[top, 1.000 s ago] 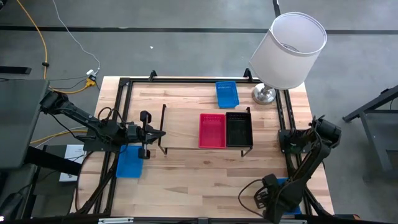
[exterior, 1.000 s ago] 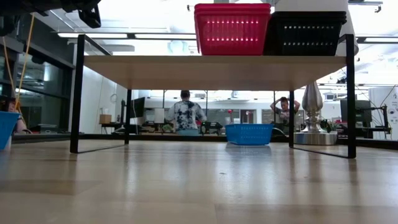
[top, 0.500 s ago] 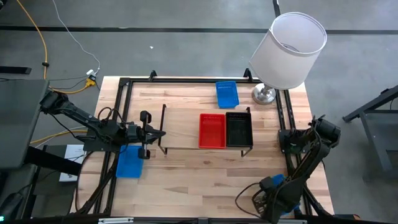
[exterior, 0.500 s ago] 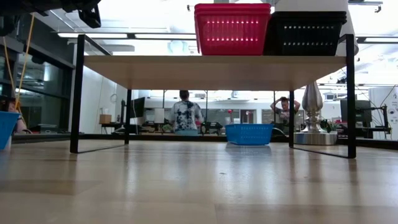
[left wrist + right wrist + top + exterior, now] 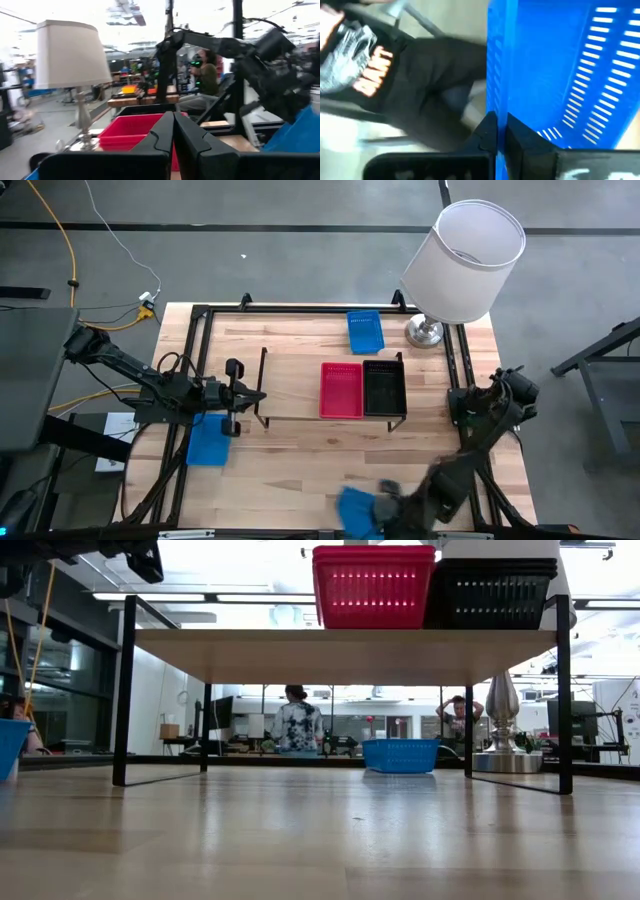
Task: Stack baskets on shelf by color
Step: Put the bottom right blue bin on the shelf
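- You have a blue basket (image 5: 560, 75) pinched by its wall in the right gripper (image 5: 501, 131); from overhead that basket (image 5: 355, 508) sits at the table's (image 5: 290, 470) near edge, well in front of the shelf (image 5: 300, 385), likely on its way there.
- On the shelf, a red basket (image 5: 341, 389) and a black basket (image 5: 384, 387) stand side by side and touching at its right end, so the left end is bare, I judge for blue.
- Two more blue baskets wait off the shelf: one (image 5: 366, 331) behind it beside the lamp (image 5: 462, 260), one (image 5: 208, 442) off its front left corner.
- Your left gripper (image 5: 174, 131) hangs shut and empty at the shelf's left end, out of the way.
- The low view shows the red (image 5: 373, 585) and black (image 5: 490, 592) loads rising well above the shelf top, perhaps already stacks; overhead hides this.
- Only the right wrist view shows the pinch; overhead that gripper is blurred.
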Action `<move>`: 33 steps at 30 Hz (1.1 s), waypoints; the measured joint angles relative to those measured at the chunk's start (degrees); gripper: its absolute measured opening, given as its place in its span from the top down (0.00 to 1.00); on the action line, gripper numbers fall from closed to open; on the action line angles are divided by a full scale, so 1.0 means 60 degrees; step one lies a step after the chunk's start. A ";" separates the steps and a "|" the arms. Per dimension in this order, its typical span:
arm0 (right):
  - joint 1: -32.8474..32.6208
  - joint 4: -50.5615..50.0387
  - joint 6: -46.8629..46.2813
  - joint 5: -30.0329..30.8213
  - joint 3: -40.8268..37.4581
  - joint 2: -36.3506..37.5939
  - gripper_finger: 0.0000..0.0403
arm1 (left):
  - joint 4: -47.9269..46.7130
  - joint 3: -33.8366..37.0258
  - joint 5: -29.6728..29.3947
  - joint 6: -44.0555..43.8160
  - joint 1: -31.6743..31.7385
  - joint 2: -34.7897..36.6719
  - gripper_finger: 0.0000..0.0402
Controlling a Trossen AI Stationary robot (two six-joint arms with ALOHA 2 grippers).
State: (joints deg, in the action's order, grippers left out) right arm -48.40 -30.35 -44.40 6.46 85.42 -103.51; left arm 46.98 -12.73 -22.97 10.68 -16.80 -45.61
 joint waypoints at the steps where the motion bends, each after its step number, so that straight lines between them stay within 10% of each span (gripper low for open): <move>1: 0.0194 0.0055 0.1333 0.0109 0.0310 -0.0087 1.00 | -0.0011 0.0003 0.0212 -0.0006 0.0000 0.0039 0.99; 12: 0.2058 -0.2327 1.4802 0.2675 0.4431 -0.0812 1.00 | -0.0010 0.0007 0.2246 -0.1287 -0.0452 0.0922 0.99; 33: 0.6019 -0.5992 1.9766 0.2253 0.5473 -0.0827 1.00 | -0.0024 0.0007 0.1577 -0.1426 -0.1475 0.1053 0.99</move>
State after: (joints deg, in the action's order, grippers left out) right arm -12.29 -66.30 74.20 19.98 118.26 -108.47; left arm 46.84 -12.69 -13.50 2.12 -25.64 -39.29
